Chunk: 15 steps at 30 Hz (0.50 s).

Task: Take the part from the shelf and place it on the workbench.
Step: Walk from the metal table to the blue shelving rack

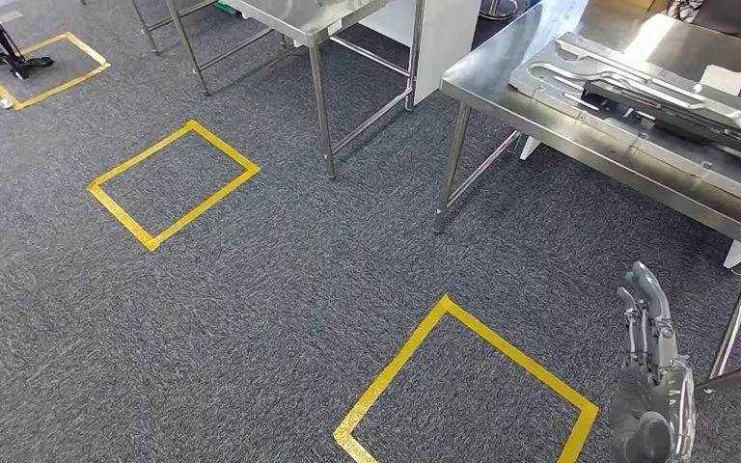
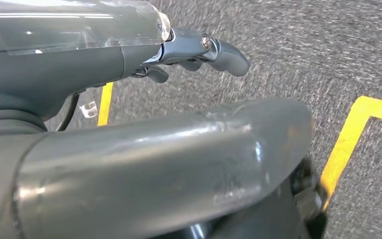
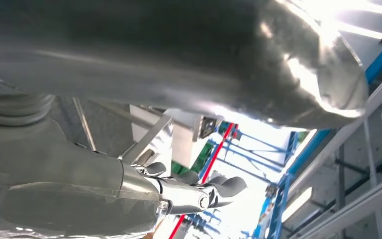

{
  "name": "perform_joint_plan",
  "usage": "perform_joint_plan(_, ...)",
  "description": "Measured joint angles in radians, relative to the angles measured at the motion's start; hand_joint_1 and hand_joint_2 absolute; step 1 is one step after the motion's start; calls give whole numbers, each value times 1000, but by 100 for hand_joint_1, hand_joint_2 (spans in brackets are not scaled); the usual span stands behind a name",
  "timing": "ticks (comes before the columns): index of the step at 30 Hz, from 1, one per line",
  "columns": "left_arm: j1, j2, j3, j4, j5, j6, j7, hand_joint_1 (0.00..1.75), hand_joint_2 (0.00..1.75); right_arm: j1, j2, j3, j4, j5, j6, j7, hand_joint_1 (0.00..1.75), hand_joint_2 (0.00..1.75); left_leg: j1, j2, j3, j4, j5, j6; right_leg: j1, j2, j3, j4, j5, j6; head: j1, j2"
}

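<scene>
The right hand [image 1: 648,376] hangs empty, fingers apart, just below the steel bench [image 1: 579,125] edge. The flat grey stamped-metal part [image 1: 637,92] lies on the bench beyond. The left hand [image 2: 199,50], also empty with fingers loosely extended, hovers above open grey carpet [image 1: 280,289].

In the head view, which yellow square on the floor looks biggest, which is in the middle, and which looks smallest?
As they look:
1. Nearest yellow square, biggest, though cut off by the picture's edge.
2. Middle yellow square.
3. Far yellow square, smallest.

Nearness to the camera may explain this; their real sizes could be alike.
</scene>
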Motion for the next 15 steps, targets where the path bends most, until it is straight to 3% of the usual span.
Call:
perform_joint_plan(2,-2,0,0,0,0,0,0,0,0,0,0,0,1,0,0,0,0,0,2,40,-65,137,-64,-7,3,-31,1,1,-3,-6,-3,0)
perform_joint_plan(3,-2,0,0,0,-1,0,0,0,0,0,0,0,2,0,0,0,0,0,4,46,-89,188,-80,-9,4,-47,1,2,-5,-7,-3,0)
perform_joint_plan(4,-1,0,0,0,-1,0,0,0,0,0,0,0,3,0,0,0,0,0,5,49,-95,204,-77,-10,5,-61,2,4,-7,-7,-4,0)
perform_joint_plan(5,0,0,0,0,-1,0,0,0,0,0,0,1,4,0,0,0,0,0,6,53,-79,175,-55,-10,5,-74,3,5,-9,-6,-4,0)
perform_joint_plan(7,1,0,0,0,-1,0,0,0,0,-1,0,1,4,0,0,0,0,0,4,79,-2,34,7,-5,6,-97,8,8,-15,-2,-4,0)
perform_joint_plan(9,-2,1,0,0,-1,1,0,0,0,-1,0,1,4,0,0,0,0,0,-2,104,53,-68,37,7,10,-115,12,12,-22,7,-3,0)
perform_joint_plan(10,-2,1,0,0,-1,1,0,0,0,-2,0,1,4,0,0,0,0,0,-6,108,59,-84,38,12,12,-122,13,13,-23,11,-2,0)
perform_joint_plan(12,0,1,0,0,-1,3,0,0,0,-2,0,2,4,0,0,-1,0,0,-7,90,55,-87,43,21,13,-135,15,12,-25,21,-2,0)
perform_joint_plan(13,2,1,0,0,0,3,0,0,0,-3,0,3,4,0,1,-2,0,0,-5,81,56,-93,47,26,11,-126,14,17,-31,27,-1,0)
perform_joint_plan(15,3,1,0,0,4,4,-2,0,0,-2,-1,6,4,4,0,-8,0,0,1,64,58,-102,55,36,7,-81,-9,74,-74,36,3,0)
